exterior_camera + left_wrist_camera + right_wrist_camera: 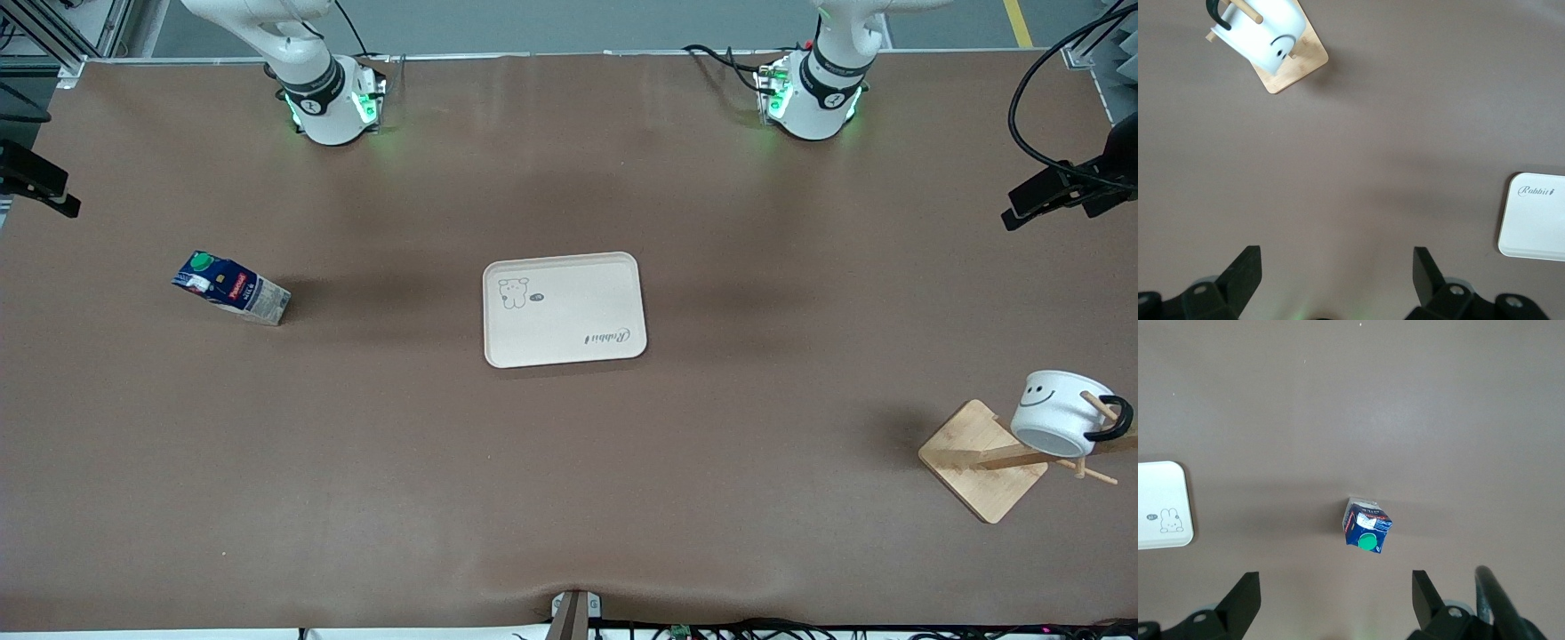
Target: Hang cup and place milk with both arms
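One cup, one milk, one tray, one rack, two arms, both waiting up high.

The cup (1058,413) is hanging by its black handle on a peg of the wooden rack (982,460) at the left arm's end of the table. The milk (230,287) stands on the brown table (569,480) at the right arm's end, well apart from the cream tray (564,308) in the middle. The left gripper (1337,275) and right gripper (1336,597) both have their fingers spread wide over bare table, holding nothing.

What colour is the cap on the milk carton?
Green, a round cap on the dark blue milk carton; the right wrist view shows it best.
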`<state>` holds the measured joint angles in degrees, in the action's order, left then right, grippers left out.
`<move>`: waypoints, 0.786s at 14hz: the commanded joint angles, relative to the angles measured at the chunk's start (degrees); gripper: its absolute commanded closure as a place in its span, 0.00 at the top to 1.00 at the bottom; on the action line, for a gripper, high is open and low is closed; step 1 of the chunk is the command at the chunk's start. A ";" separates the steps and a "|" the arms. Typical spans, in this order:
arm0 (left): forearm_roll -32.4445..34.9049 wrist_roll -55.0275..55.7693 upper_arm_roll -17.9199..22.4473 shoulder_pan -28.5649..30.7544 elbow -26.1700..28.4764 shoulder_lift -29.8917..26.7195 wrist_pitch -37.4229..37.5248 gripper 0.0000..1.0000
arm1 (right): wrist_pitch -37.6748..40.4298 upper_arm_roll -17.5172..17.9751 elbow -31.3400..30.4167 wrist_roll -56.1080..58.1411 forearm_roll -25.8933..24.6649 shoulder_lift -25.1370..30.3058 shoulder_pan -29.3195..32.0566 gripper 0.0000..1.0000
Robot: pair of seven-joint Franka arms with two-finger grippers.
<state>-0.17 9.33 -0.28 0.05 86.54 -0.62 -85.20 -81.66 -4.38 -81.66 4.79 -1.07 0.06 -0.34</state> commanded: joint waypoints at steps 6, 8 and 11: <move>0.08 -0.28 0.19 0.03 -1.46 0.09 -1.28 1.00 | -5.79 -0.63 -10.62 5.39 -1.40 8.73 0.68 1.00; -0.27 -0.19 0.37 0.03 -1.55 0.09 -1.28 1.00 | -5.71 -0.54 -10.53 5.40 -0.96 8.73 0.78 1.00; 0.26 -0.02 0.19 -0.32 -1.55 0.00 -0.93 1.00 | -5.62 -0.36 -9.65 5.49 -1.48 8.64 0.51 1.00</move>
<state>-0.17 9.26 -0.19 0.04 85.84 -0.76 -86.54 -87.02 -5.12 -90.68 9.59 -1.50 7.44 -0.03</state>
